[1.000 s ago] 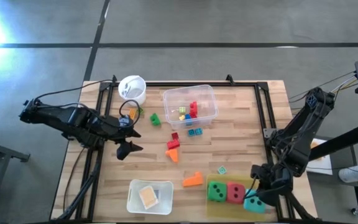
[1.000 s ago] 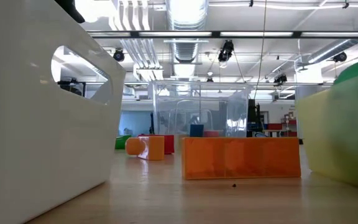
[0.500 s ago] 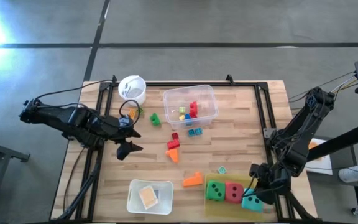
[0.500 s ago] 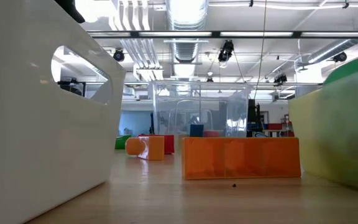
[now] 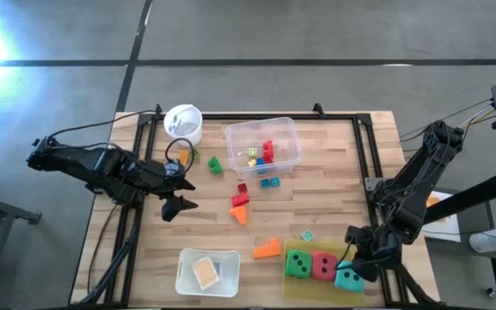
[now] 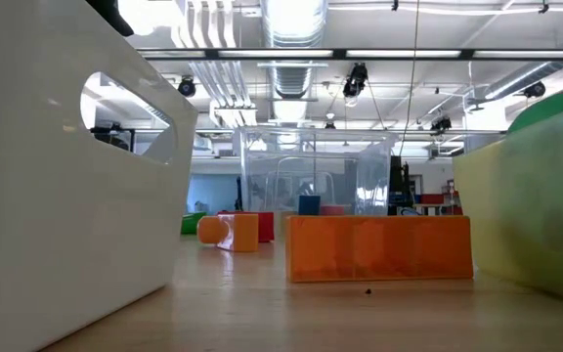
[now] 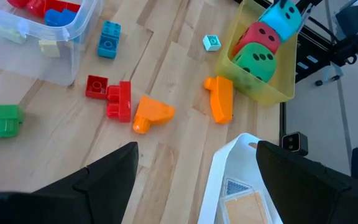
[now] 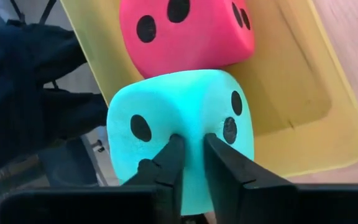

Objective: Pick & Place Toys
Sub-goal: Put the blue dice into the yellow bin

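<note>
The left arm reaches in from nine o'clock of the high view, lying low and nearly level, elbow outward, and its gripper (image 5: 177, 195) hangs at about eight o'clock from the picture's middle with the jaws spread wide, both dark fingers (image 7: 107, 175) standing well apart in its wrist view. The right arm comes in from three o'clock, folds down steeply at the elbow and brings its gripper (image 5: 357, 269) to about five o'clock. Its jaws stand almost together, the two fingers (image 8: 166, 158) only a narrow slit apart with their tips pressed into the soft teal die (image 8: 179, 134).
</note>
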Tool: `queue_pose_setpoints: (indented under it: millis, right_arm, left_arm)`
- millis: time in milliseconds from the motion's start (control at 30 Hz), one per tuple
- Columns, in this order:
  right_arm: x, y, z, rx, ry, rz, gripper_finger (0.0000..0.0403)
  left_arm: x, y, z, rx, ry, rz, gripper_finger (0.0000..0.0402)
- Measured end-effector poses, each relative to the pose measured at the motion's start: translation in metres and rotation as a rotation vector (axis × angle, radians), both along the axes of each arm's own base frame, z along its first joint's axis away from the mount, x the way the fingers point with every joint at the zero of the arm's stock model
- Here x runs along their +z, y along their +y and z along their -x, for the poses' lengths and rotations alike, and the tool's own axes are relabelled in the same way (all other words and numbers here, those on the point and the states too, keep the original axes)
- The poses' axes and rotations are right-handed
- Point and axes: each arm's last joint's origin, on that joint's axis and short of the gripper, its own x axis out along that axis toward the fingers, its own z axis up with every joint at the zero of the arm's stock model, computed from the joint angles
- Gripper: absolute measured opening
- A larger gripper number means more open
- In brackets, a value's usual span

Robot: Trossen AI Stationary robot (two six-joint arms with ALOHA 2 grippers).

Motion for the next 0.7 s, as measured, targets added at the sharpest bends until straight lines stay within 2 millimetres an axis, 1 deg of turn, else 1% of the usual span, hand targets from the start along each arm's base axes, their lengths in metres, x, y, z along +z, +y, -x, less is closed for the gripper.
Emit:
queue_pose_setpoints:
  millis: [267, 367, 500, 700]
  right_arm:
    - [0.0, 0.0, 0.001, -0.057, 0.044, -0.032, 0.0149]
    - [0.003, -0.001, 0.001, -0.074, 0.043, -0.049, 0.018]
    - [0.01, -0.001, 0.001, -0.079, 0.028, -0.065, 0.02]
    - [0.014, -0.003, 0.002, -0.102, 0.055, -0.044, 0.0203]
  left_arm:
    - [0.0, 0.0, 0.0, 0.0, -0.001, 0.0, 0.033]
    - [0.0, 0.0, 0.0, 0.0, 0.0, 0.0, 0.033]
    - [0.0, 0.0, 0.0, -0.001, 0.0, 0.0, 0.033]
    - [0.0, 0.0, 0.0, -0.001, 0.0, 0.0, 0.033]
